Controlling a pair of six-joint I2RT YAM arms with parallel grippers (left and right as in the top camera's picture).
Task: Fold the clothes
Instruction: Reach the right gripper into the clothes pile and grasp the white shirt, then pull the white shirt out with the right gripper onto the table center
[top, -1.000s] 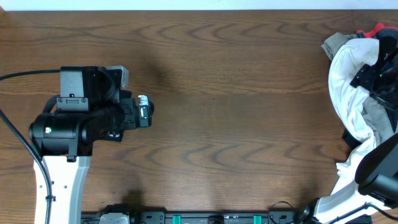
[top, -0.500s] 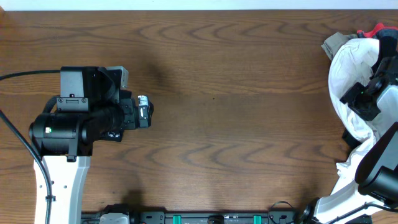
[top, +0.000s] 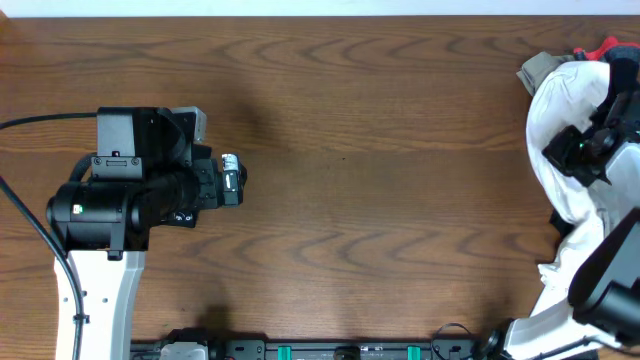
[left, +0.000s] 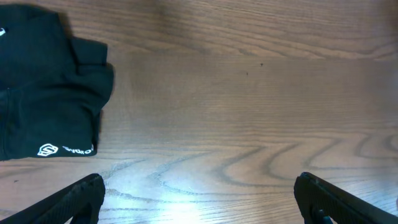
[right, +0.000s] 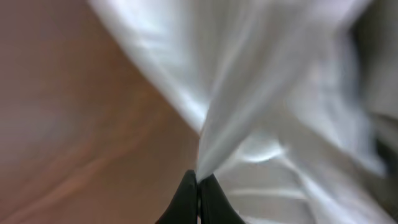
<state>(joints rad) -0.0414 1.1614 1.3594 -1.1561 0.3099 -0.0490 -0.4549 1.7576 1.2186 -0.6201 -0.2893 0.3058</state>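
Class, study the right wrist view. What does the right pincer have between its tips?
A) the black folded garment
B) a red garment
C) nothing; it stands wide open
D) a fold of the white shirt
D: in the right wrist view the right pincer is shut, and a ridge of the white shirt rises gathered from between its tips.

Crumpled white T-shirt (top: 548, 115) heaped at far right, folded black garment (left: 46, 93) lying flat
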